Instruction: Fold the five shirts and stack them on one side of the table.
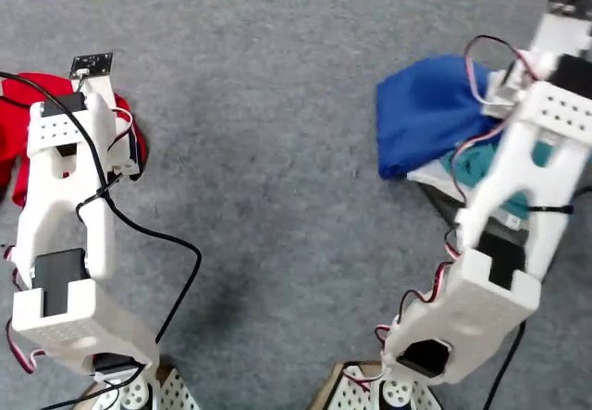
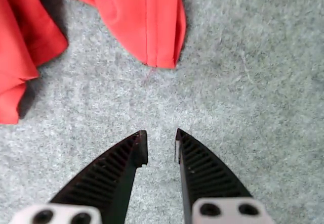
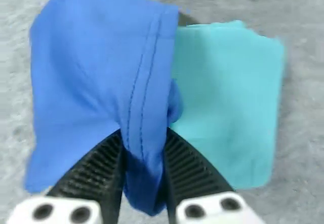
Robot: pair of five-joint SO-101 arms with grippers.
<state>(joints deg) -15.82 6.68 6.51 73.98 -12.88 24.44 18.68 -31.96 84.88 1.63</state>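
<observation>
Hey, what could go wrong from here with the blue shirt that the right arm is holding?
The right gripper pinches only a bunched fold of the blue shirt, so the cloth may slip out or land crumpled. The blue shirt also overlaps the teal shirt, so pulling it could drag that folded one askew.

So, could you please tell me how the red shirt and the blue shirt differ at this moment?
The blue shirt is pinched in the right gripper; the red shirt lies free, with the left gripper open just short of its hem. The blue shirt is bunched and partly overlaps a folded teal shirt; the red shirt sprawls directly on the grey table. Neither looks neatly folded.
</observation>
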